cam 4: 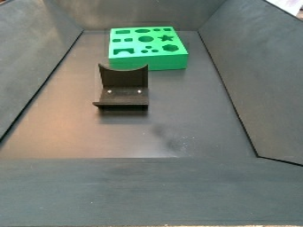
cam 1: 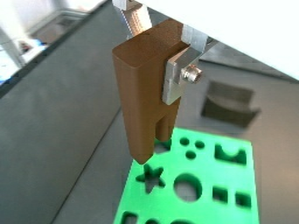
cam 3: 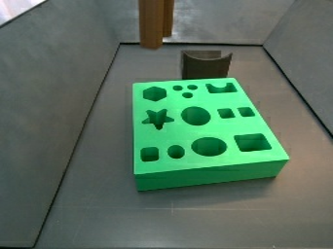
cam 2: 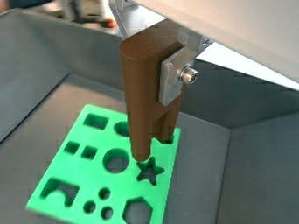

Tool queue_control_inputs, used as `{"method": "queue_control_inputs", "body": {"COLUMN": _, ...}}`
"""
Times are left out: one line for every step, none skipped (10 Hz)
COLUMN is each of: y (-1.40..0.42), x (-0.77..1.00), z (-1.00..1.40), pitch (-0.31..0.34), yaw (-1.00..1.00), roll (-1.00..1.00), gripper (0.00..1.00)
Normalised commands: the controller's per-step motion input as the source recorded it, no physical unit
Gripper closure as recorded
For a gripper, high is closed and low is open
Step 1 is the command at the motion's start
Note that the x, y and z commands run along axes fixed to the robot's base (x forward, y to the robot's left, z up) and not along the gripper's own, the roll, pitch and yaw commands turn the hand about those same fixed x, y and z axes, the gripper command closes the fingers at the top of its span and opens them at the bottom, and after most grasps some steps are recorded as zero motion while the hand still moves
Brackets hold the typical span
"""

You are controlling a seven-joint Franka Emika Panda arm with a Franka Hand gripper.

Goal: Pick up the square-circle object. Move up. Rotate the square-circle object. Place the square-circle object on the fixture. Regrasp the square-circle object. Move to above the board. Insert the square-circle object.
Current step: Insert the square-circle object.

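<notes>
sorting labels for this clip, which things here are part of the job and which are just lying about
Part of the job:
- square-circle object, not in view
- board, green, holes all empty
- fixture, bare on the floor, apart from the board

Just lying about:
- nothing else in the bin; only its dark floor and walls

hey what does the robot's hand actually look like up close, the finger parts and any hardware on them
In both wrist views the hand sits above the green board. Its fingers are brown, mounted on flat silver metal plates, one carrying a small round screw head. No cables or markings show.
</notes>
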Motion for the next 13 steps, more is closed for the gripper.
{"method": "queue_control_inputs", "body": {"y": -0.29, "x": 0.00, "z": -0.29, "pitch": -0.091, "yaw": -0.91, "roll": 0.00, "gripper": 1.00}}
{"method": "queue_control_inputs", "body": {"y": -0.25, "x": 0.00, "z": -0.32, "pitch": -0.109, "yaw": -0.94, "roll": 0.00, "gripper": 1.00}}
{"method": "queue_control_inputs", "body": {"y": -0.24, "x": 0.00, "z": -0.32, "pitch": -0.106, "yaw": -0.95, "roll": 0.00, "gripper": 1.00}}
{"method": "queue_control_inputs", "body": {"y": -0.24, "x": 0.00, "z": -0.32, "pitch": -0.103, "yaw": -0.96, "roll": 0.00, "gripper": 1.00}}
{"method": "queue_control_inputs", "body": {"y": -0.24, "x": 0.00, "z": -0.34, "pitch": -0.100, "yaw": -0.95, "roll": 0.00, "gripper": 1.00}}
{"method": "queue_control_inputs", "body": {"y": -0.24, "x": 0.00, "z": -0.33, "pitch": -0.094, "yaw": -0.95, "roll": 0.00, "gripper": 1.00}}
{"method": "queue_control_inputs", "body": {"y": -0.24, "x": 0.00, "z": -0.32, "pitch": -0.076, "yaw": -0.95, "roll": 0.00, "gripper": 1.00}}
{"method": "queue_control_inputs", "body": {"y": -0.21, "x": 0.00, "z": -0.46, "pitch": -0.031, "yaw": -0.98, "roll": 0.00, "gripper": 1.00}}
{"method": "queue_control_inputs", "body": {"y": -0.16, "x": 0.00, "z": -0.62, "pitch": 0.000, "yaw": -1.00, "roll": 0.03, "gripper": 1.00}}
{"method": "queue_control_inputs", "body": {"y": -0.09, "x": 0.00, "z": -0.69, "pitch": 0.003, "yaw": -1.00, "roll": 0.07, "gripper": 1.00}}
{"method": "queue_control_inputs", "body": {"y": -0.04, "x": 0.00, "z": -0.67, "pitch": 0.004, "yaw": -1.00, "roll": 0.07, "gripper": 1.00}}
{"method": "queue_control_inputs", "body": {"y": -0.04, "x": 0.00, "z": -0.65, "pitch": 0.000, "yaw": -1.00, "roll": 0.06, "gripper": 1.00}}
{"method": "queue_control_inputs", "body": {"y": -0.12, "x": 0.00, "z": -0.44, "pitch": 0.000, "yaw": -1.00, "roll": 0.00, "gripper": 1.00}}
